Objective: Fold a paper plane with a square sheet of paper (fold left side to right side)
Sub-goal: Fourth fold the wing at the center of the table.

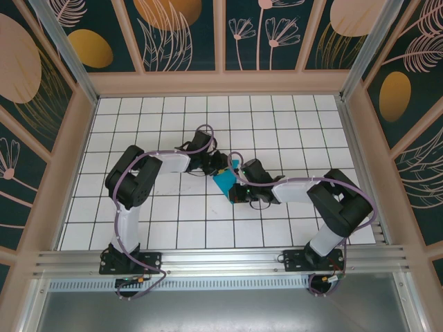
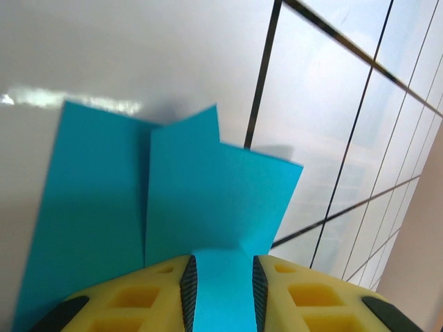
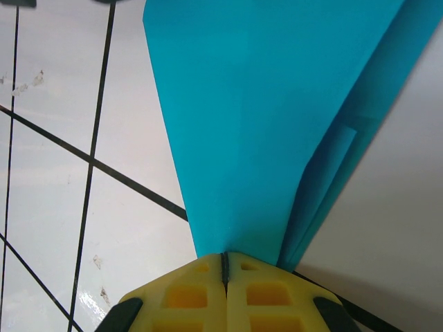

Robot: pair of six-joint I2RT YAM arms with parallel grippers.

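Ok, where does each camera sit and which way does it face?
Top external: above, behind the arms, looking down at the table; both arms show, bases nearest.
Left wrist: looks along the left gripper at the paper; parted yellow fingers show.
Right wrist: looks along the right gripper, shut on the paper.
Shared: all see the paper.

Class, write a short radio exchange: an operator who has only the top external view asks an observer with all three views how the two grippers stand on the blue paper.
Operator: From above, the arms cover much of the blue paper. Is the right gripper holding it?
Observer: Yes. The right wrist view shows it shut on the paper's narrow end.
Operator: And the left gripper?
Observer: Its jaws stand apart, with a strip of the paper in the gap.
Operator: Is the paper flat?
Observer: No. The left wrist view shows a folded flap overlapping the rest.
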